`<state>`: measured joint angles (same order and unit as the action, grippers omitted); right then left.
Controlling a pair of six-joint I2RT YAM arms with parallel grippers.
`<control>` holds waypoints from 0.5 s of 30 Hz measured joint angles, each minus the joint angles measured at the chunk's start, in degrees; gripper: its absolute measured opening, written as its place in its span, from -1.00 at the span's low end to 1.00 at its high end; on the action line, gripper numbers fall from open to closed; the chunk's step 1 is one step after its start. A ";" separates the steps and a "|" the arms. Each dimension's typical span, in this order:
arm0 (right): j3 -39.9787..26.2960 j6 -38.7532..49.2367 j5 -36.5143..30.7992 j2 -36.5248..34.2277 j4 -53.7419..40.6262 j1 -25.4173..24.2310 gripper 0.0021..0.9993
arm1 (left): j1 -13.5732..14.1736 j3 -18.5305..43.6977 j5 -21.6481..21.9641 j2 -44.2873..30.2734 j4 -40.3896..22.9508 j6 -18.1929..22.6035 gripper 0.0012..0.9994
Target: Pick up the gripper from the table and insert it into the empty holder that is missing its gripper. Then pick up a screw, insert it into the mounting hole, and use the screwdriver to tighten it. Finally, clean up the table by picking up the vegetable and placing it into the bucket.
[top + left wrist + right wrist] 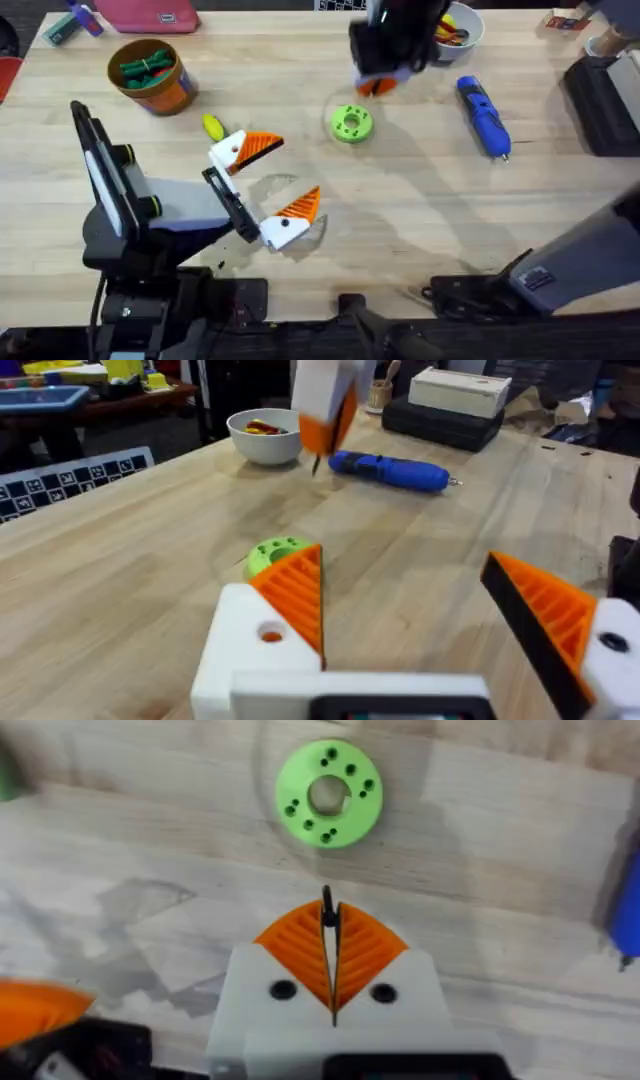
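Observation:
My right gripper [328,920] hovers over the far table with its orange pads shut on a thin black screw [327,908]. It is up in the air near the green disc [328,793]. My left gripper [298,168] rests open near the table's middle. Both its white blocks bear orange wedges, and one block has an open round hole [270,632]. A loose gripper and a bare holder are out of view. The blue screwdriver [485,115] lies to the right of the disc. The yellow vegetable [213,126] lies beside the orange bucket [172,93].
Dark green toy pieces [145,68] lie in the bucket. A white bowl [470,35] with red and yellow bits stands at the far edge. A black case [605,100] sits at the right edge. Bare wood lies along the front right.

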<state>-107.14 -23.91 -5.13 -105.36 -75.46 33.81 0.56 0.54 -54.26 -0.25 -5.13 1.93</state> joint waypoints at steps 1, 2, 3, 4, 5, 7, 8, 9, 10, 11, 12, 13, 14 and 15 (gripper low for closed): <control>-2.62 0.92 0.01 0.35 -1.76 0.32 -0.99 | 0.00 0.00 0.00 0.00 0.00 0.00 0.97; -5.04 1.87 0.02 0.64 -3.18 0.76 -0.99 | 0.00 0.00 0.00 0.00 0.00 -0.01 0.97; -7.01 2.69 0.00 0.79 -4.44 1.23 -0.99 | 0.00 0.00 0.00 0.00 0.00 0.01 0.97; -8.96 3.53 0.02 0.90 -5.67 1.85 -0.99 | 0.00 0.00 0.00 0.00 0.00 0.01 0.97; -10.63 4.26 0.01 0.87 -6.94 2.51 -0.99 | 0.00 0.00 0.00 0.00 0.00 0.01 0.97; -13.62 5.47 0.02 0.61 -9.66 3.87 -0.99 | 0.00 0.00 0.00 0.00 0.00 -0.01 0.97; -14.95 6.11 0.08 0.37 -10.62 4.54 -0.99 | 0.00 0.00 0.00 0.00 0.00 0.01 0.97; -16.22 6.77 0.22 0.07 -11.19 5.20 -0.99 | 0.00 0.00 0.00 0.00 0.00 0.00 0.97; -17.37 7.48 0.37 -0.32 -11.56 5.83 -0.99 | 0.00 0.00 0.00 0.00 0.00 0.01 0.97; -18.50 8.17 0.55 -0.82 -11.70 6.55 -0.99 | 0.00 0.00 0.00 -0.02 0.00 0.01 0.97; -19.55 8.88 0.67 -1.44 -11.74 7.34 -0.99 | 0.00 0.00 0.00 0.00 0.00 0.01 0.97; -20.51 9.37 0.85 -2.11 -11.88 8.16 -0.99 | 0.00 0.00 0.00 0.00 0.00 0.01 0.97; -21.41 9.78 0.94 -2.81 -12.12 9.00 -0.99 | 0.00 0.00 0.00 0.00 0.00 0.01 0.97; -22.28 10.31 1.04 -3.57 -12.46 9.86 -0.99 | 0.00 0.00 0.00 0.00 0.00 0.01 0.97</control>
<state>-129.41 -13.60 -4.09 -108.93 -87.92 43.68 0.56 0.54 -54.26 -0.25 -5.13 1.93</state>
